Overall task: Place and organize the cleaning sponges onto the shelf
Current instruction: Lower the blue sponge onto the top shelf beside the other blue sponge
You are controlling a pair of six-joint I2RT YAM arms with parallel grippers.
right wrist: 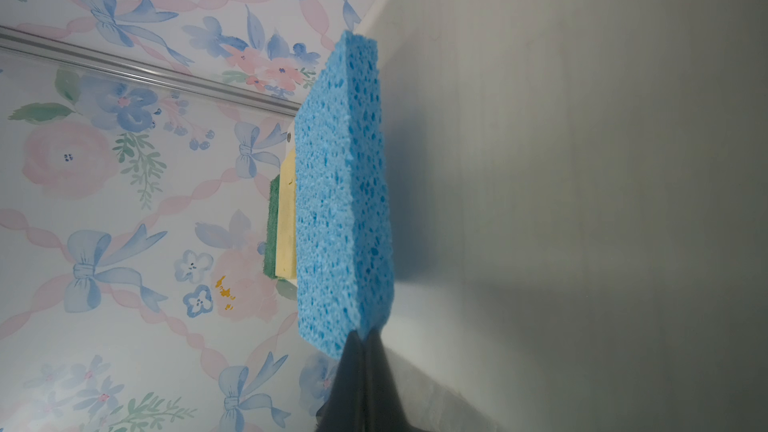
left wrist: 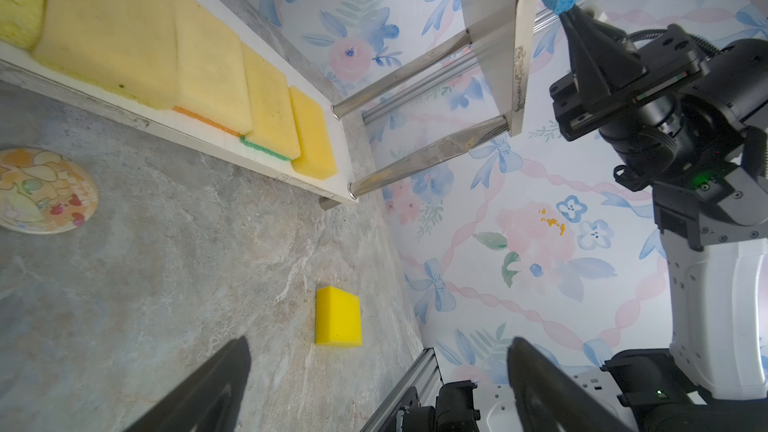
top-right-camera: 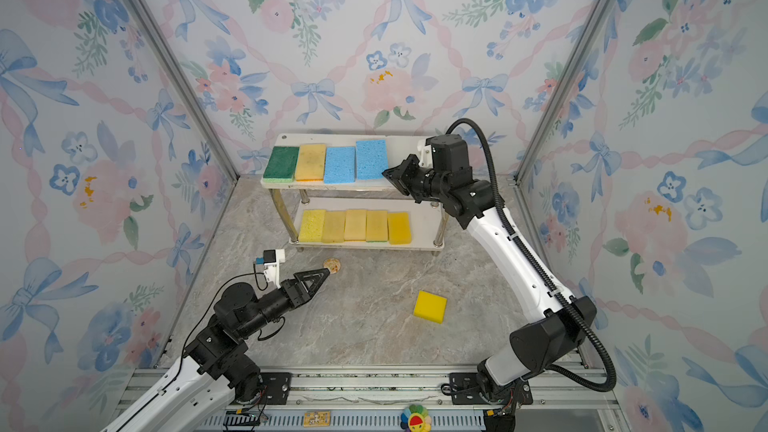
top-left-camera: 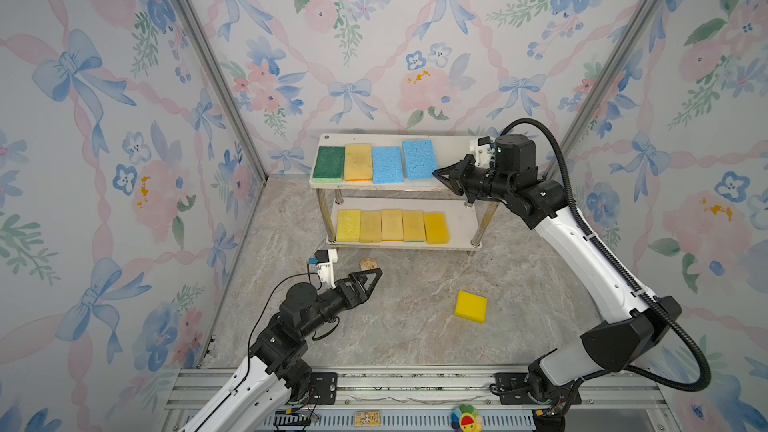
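counting in both top views, nine sponges (top-left-camera: 392, 224) lie on the shelf (top-left-camera: 451, 147); one yellow sponge (top-left-camera: 470, 306) is left on the table (top-left-camera: 395, 326). left wrist view: left jaws wide open, empty. right wrist view: right jaws closed, tips against the corner of the blue sponge (right wrist: 340, 201).

Round printed disc (top-left-camera: 368, 263) on marble tabletop (top-left-camera: 415, 338)

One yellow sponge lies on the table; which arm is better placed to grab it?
Left. The left gripper is open, low, facing the yellow sponge; the right gripper is shut, up at a blue sponge on the shelf.
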